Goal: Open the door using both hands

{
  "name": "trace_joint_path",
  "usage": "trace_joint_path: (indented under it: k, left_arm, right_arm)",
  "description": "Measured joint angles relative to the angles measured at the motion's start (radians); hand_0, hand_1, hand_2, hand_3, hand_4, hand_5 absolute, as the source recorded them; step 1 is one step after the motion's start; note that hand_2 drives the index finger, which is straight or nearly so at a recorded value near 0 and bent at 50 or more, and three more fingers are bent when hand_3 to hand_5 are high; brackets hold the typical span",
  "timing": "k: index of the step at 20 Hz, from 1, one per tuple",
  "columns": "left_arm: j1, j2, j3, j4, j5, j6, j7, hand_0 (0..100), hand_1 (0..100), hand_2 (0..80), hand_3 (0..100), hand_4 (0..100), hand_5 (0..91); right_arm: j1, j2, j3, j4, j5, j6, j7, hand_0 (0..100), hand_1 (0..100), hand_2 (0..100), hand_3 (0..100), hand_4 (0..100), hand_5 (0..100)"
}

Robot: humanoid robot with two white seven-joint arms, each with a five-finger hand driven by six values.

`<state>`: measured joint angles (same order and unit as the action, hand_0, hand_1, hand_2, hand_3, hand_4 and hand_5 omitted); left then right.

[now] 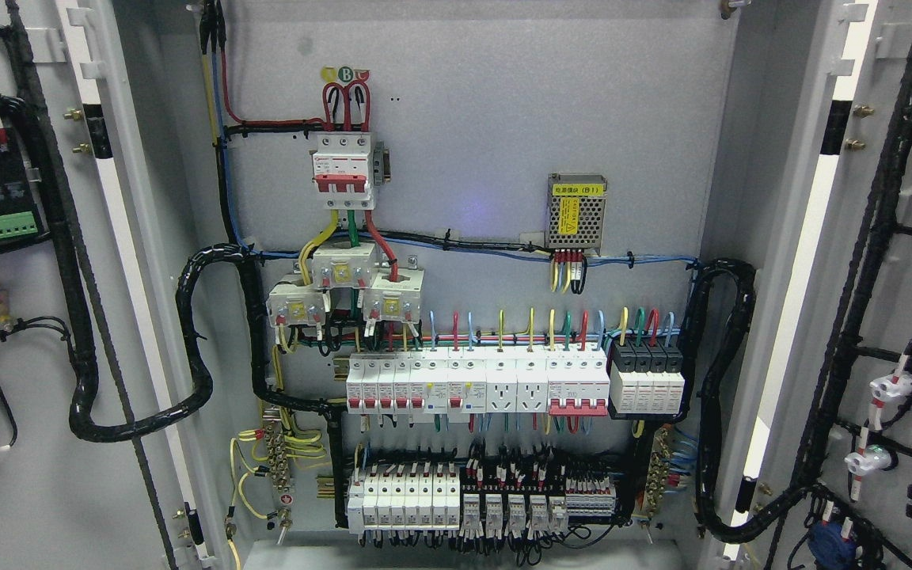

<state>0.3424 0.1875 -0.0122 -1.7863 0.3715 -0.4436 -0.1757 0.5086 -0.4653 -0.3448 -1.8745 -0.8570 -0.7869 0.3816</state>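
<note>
A grey electrical cabinet stands with both doors swung wide open. The left door (36, 317) shows its inner face with black cable bundles and a green terminal block. The right door (891, 317) shows its inner face with black wiring and white lamp fittings. Between them the back panel (488, 119) carries a red-handled main breaker (343, 170), rows of white breakers (476, 384) and a small metal power supply (576, 210). Neither of my hands or arms shows anywhere in the head view.
Thick black corrugated cable loops run from the cabinet to each door, one at the left (195, 348) and one at the right (721, 396). Terminal strips and relays (488, 499) fill the bottom of the panel. The cabinet's floor edge (456, 554) lies at the bottom.
</note>
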Motion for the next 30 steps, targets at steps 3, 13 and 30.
trace_joint_path:
  k: [3,13,30]
  left_arm:
    - [-0.004,-0.013,-0.01,-0.003,-0.001,0.002,0.0,12,39,0.0,0,0,0.0]
    - [-0.009,-0.045,-0.04,-0.01,-0.021,-0.002,0.0,12,39,0.0,0,0,0.0]
    - [0.181,-0.073,-0.11,0.074,-0.181,0.089,0.003,12,39,0.0,0,0,0.0]
  right_arm:
    - [0.006,-0.002,0.025,-0.018,0.003,0.001,0.006,12,39,0,0,0,0]
    - [0.031,-0.006,0.14,-0.049,0.013,0.002,0.015,12,39,0,0,0,0]
    - [0.101,0.046,0.544,0.239,0.104,0.002,0.017,12,39,0,0,0,0]
